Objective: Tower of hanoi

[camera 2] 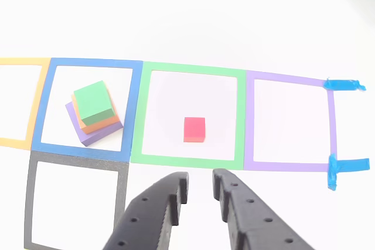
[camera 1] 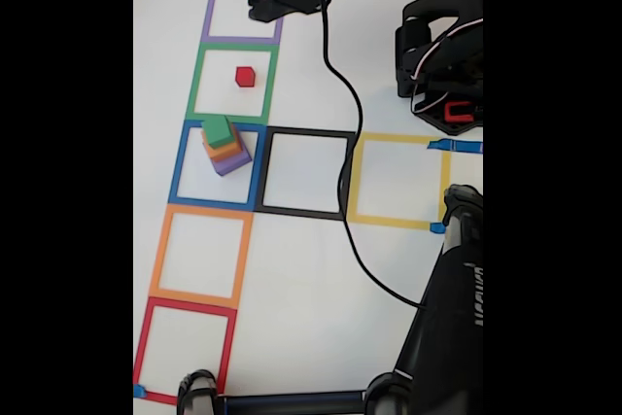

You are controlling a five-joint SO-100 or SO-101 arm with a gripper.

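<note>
End effector: we are seeing it (camera 2: pixel 199 181) rising from the bottom centre of the other view, its two black fingers (camera 2: pixel 153 212) standing slightly apart and gripping nothing, their tips lying just below the green square's (camera 2: pixel 193 72) lower edge.
Red block: we are finding it (camera 2: pixel 194 129) sitting alone inside the green square, at the centre of the other view; in the fixed view it (camera 1: pixel 245 76) is lying in the upper left.
Stack: we are seeing the green block (camera 2: pixel 93 101) resting on the orange block (camera 2: pixel 108 123), which is resting on the purple block (camera 2: pixel 88 136), all inside the blue square (camera 2: pixel 94 63) at the left of the other view.
Other squares: a purple square (camera 2: pixel 290 78) is lying at the right, a black square (camera 2: pixel 76 156) at the lower left, an orange square (camera 2: pixel 23 61) at the left edge.
Desk: we are seeing it (camera 2: pixel 176 16) as white.
Cable: a black one (camera 1: pixel 342 85) is trailing down the middle of the fixed view.
</note>
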